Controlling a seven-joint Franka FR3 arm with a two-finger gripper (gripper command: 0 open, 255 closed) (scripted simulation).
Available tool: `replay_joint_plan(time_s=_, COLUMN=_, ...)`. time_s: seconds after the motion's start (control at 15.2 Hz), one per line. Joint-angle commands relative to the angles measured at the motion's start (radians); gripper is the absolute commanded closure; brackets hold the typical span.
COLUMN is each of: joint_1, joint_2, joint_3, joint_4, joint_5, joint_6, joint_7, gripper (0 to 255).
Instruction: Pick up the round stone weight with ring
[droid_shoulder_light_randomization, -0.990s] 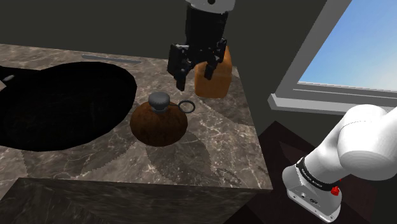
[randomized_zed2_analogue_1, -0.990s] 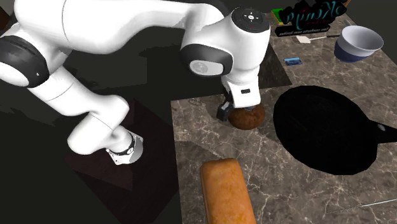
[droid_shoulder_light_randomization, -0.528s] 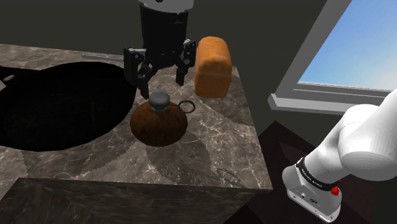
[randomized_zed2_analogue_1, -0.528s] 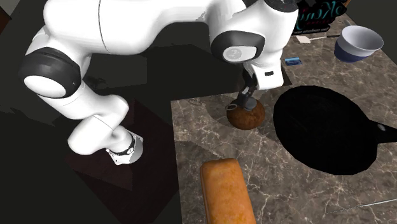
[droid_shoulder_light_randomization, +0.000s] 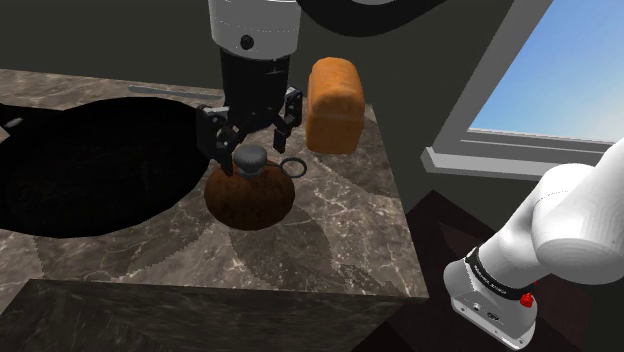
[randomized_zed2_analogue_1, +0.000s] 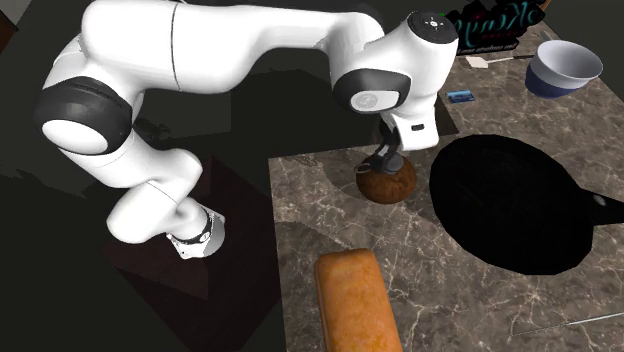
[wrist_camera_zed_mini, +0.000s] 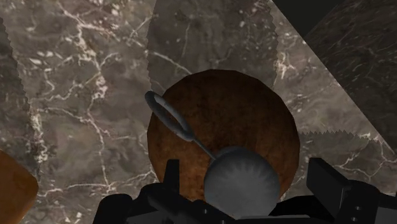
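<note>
The round weight (droid_shoulder_light_randomization: 250, 200) stands on the marble counter (droid_shoulder_light_randomization: 330, 245), and I place everything else from it. Its body is a brown, rough ball. On top of it sits a grey knob (droid_shoulder_light_randomization: 250, 157), and a thin grey ring (droid_shoulder_light_randomization: 283, 167) sticks out from the knob on a thin stem, on the shoulder view's right.

The gripper (droid_shoulder_light_randomization: 250, 148) hangs directly above the weight and points down at it. Its two black fingers (droid_shoulder_light_randomization: 215, 150) stand apart, one on each side of the knob. In the wrist view there is a gap between the knob (wrist_camera_zed_mini: 242, 175) and each finger, so the claw is open and holds nothing.

A loaf of bread (droid_shoulder_light_randomization: 333, 103) stands near the weight, farther back and toward the shoulder view's right. A large flat black pan (droid_shoulder_light_randomization: 100, 160) lies just beside the weight on the shoulder view's left. In the second exterior view a blue bowl (randomized_zed2_analogue_1: 563, 68) is well apart from the weight (randomized_zed2_analogue_1: 390, 185), beyond the pan.
</note>
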Motion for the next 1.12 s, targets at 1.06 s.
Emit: replay_joint_plan(time_s=1.06, joint_1=-0.001, joint_2=0.003, joint_3=-0.002, joint_4=0.091, joint_5=-0.004, joint_6=-0.088, joint_7=0.006, gripper=255)
